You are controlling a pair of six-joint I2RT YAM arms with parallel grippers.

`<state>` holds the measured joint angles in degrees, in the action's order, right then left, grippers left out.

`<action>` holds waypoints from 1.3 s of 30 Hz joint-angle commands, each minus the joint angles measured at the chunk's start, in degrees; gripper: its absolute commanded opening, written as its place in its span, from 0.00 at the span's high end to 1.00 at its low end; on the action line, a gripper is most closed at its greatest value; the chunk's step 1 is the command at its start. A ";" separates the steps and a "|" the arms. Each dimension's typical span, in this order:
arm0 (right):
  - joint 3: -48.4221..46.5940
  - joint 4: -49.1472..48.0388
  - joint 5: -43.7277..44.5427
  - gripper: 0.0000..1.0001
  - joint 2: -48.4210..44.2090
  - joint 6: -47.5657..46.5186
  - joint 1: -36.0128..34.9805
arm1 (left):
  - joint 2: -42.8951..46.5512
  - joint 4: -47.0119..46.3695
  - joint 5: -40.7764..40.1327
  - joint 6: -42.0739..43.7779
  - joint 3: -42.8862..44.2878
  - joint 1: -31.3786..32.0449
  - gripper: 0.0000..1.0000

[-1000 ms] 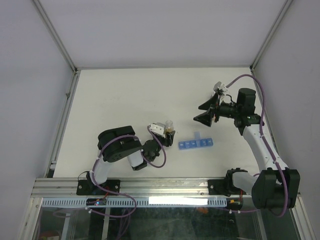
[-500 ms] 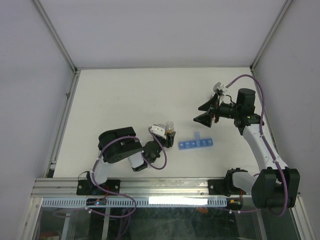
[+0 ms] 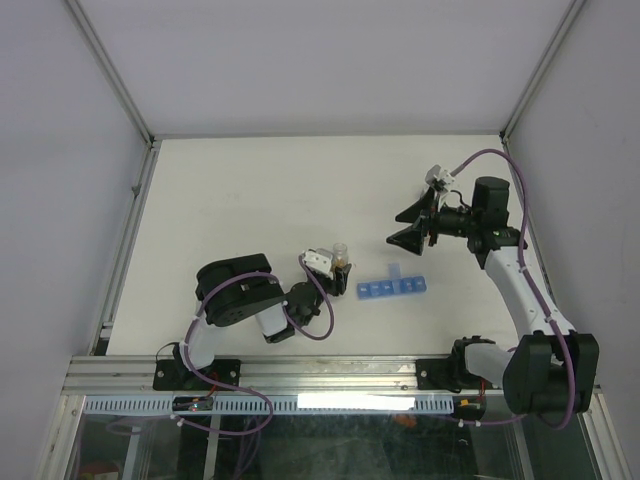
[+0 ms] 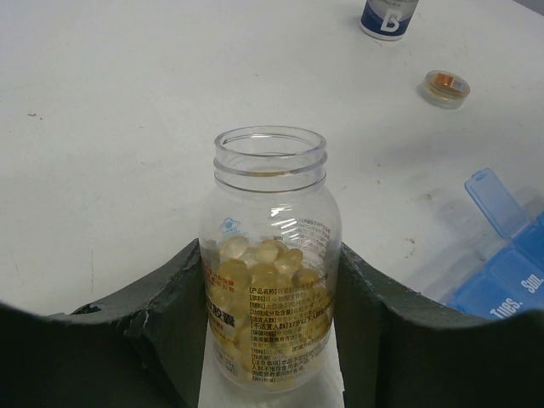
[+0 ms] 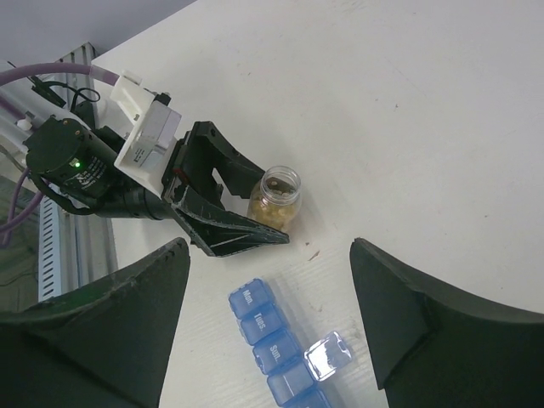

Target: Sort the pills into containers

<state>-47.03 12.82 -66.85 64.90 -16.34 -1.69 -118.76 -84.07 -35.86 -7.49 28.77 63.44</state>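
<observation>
White table [image 3: 250,190] with grey walls on three sides forms the work area.

1. Left gripper [image 5: 274,208]: you have its jaws closed on a clear bottle [image 4: 270,161]. In the left wrist view each dark finger [image 4: 161,331] presses a side of the bottle's lower body, and the bottle stands upright between them with its open mouth above the fingertips.

2. Pills [image 4: 259,259]: note that every pill you can see is inside that bottle, an amber heap filling its lower half, level with the fingertips and squarely between the jaws.

3. Pill organizer [image 5: 265,333]: you will find it on the table just outside the left jaws, beyond the right-hand finger as the left wrist camera sees it, and apart from the bottle. One lid [image 5: 327,359] stands open; the other compartments are shut. You cannot tell what the compartments hold.

4. Right gripper [image 3: 400,226]: its jaws are spread wide and hold nothing. In the right wrist view the organizer appears in the gap between the two fingers [image 5: 93,331] but well apart from them, and the held bottle lies ahead of the fingertips.

5. Other items: ahead of the left jaws and well apart, observe a white-capped bottle [image 4: 388,15] and, nearer, a small round cap [image 4: 446,87].
</observation>
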 commanded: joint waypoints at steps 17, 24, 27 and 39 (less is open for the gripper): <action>-3.99 7.64 2.72 0.16 5.27 -9.15 -13.13 | 12.80 -15.69 27.43 13.78 -3.58 0.69 0.96; -5.51 9.77 9.44 0.17 8.44 -9.63 -17.62 | 12.24 -15.72 29.27 12.70 -2.17 0.53 0.96; -6.14 10.55 11.97 0.19 9.50 -9.65 -18.91 | 12.16 -15.70 29.19 12.43 -2.07 0.46 0.96; -7.85 14.27 12.31 0.37 9.87 -12.56 -21.07 | 11.67 -15.73 25.52 11.73 -2.06 0.15 0.96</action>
<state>-52.23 26.06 -54.59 75.40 -26.85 -22.15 -108.14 -84.09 -8.97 4.49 25.39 63.40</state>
